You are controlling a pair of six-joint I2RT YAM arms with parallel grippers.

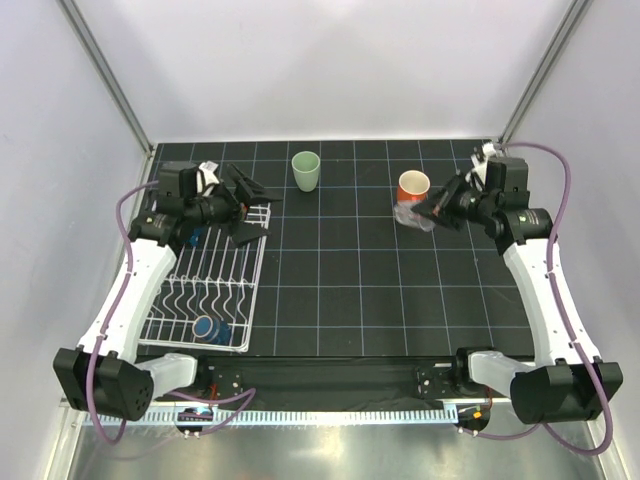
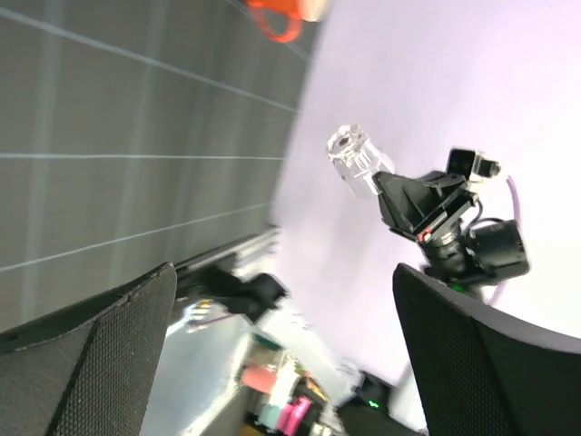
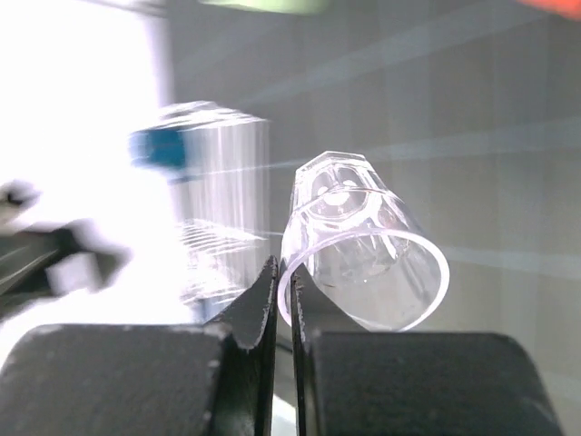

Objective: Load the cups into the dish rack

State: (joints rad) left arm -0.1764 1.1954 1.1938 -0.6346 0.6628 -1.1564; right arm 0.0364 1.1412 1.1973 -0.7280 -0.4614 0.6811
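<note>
R gripper (image 3: 283, 272) is clamped on the clear glass (image 3: 363, 263) by one thin bit of rim wall only. The glass is tipped on its side, base pointing away from the cam, w/ its bulk hanging off to one side of the fingers. In the top view it's held just beside the orange mug (image 1: 413, 185) at the far right of the mat, well apart from the dish rack (image 1: 200, 290) on the left. Main risk imo: slick glass + edge pinch, so it could pivot or slip out on a quick swing across, esp. w/ the wt off-centre. 2nd: a careless sweep could clip the orange mug. 3rd: L gripper (image 1: 243, 205), fingers wide apart & empty, hovers over the rack's far end, so the arms could meet there. A blue mug (image 1: 208, 327) lies at the rack's near end and could get knocked on set-down. Green tumbler (image 1: 305, 170) stands on the mat, not yet loaded.
</note>
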